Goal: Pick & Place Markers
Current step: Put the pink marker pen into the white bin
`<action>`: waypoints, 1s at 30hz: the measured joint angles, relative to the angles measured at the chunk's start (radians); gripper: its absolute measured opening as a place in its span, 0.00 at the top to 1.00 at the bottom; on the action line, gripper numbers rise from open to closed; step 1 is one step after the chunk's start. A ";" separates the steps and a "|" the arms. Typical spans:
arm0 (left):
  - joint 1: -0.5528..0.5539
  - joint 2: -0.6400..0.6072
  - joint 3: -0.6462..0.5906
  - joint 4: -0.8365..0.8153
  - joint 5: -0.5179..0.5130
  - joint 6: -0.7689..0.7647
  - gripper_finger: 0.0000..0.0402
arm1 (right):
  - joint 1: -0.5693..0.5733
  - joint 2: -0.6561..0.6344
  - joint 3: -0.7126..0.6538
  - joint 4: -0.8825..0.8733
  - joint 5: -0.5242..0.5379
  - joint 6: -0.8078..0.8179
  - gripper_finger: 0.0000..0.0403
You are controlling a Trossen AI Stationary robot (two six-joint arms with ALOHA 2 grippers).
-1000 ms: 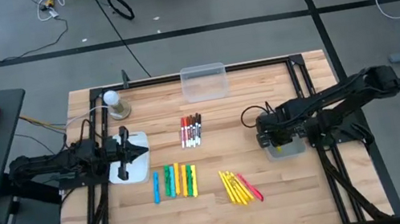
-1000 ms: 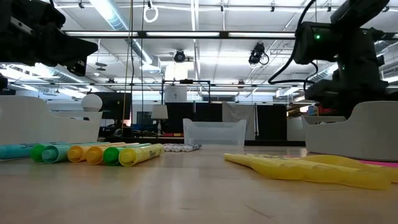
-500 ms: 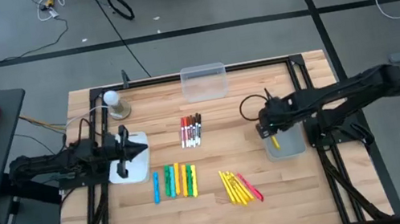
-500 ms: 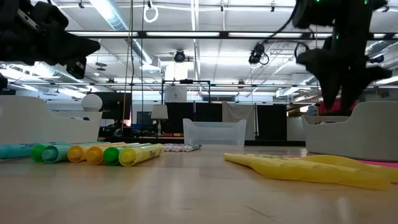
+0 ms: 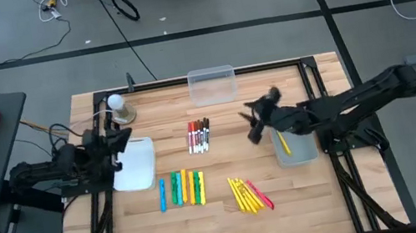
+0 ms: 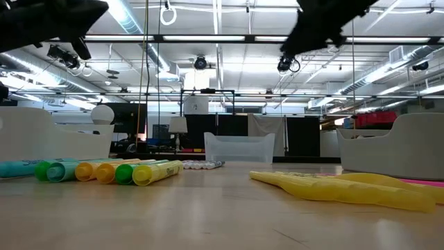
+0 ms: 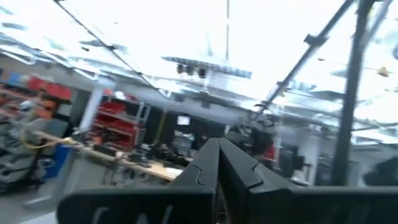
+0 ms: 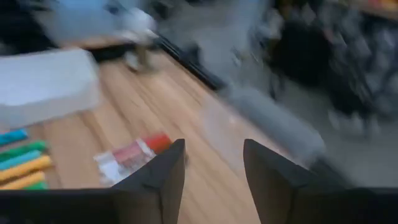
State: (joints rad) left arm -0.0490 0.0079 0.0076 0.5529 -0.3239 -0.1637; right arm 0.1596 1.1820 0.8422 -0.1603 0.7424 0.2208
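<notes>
On a wooden table (image 5: 234,222), three groups of markers lie sorted: roughly six thin white markers (image 5: 199,136), seven chunky markers (image 5: 181,188) in blue, green, orange and yellow, and about six slim markers (image 5: 249,193), one red. One yellow marker (image 5: 284,143) sits in a grey bin (image 5: 302,149); one clear box (image 5: 212,84) stands behind.

Industrial lab hall: strip-lit open ceiling (image 6: 222,38), red storage racks (image 7: 118,115), floor cables (image 5: 126,7).
</notes>
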 joint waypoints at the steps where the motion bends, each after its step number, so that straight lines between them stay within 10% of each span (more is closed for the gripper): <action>1: 0.000 0.011 0.000 -0.003 -0.019 0.000 0.98 | 0.000 0.012 -0.019 0.080 -0.035 -0.072 0.59; 7: -0.001 0.194 0.002 0.020 -0.039 -0.006 0.98 | 0.006 0.077 -0.135 0.477 -0.320 -0.192 0.59; 13: -0.005 0.489 0.133 0.026 -0.050 0.024 0.98 | 0.052 0.136 -0.207 0.713 -0.369 -0.120 0.59; 21: -0.080 0.938 0.426 -0.145 -0.269 0.082 0.98 | 0.100 0.146 -0.210 0.723 -0.366 -0.098 0.59; 30: -0.087 1.285 0.667 -0.479 -0.371 -0.315 0.94 | 0.123 0.080 -0.210 0.554 -0.360 -0.166 0.59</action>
State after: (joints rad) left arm -0.1365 1.2929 0.6747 0.0744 -0.6954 -0.4788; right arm 0.2830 1.2619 0.6319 0.3939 0.3822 0.0547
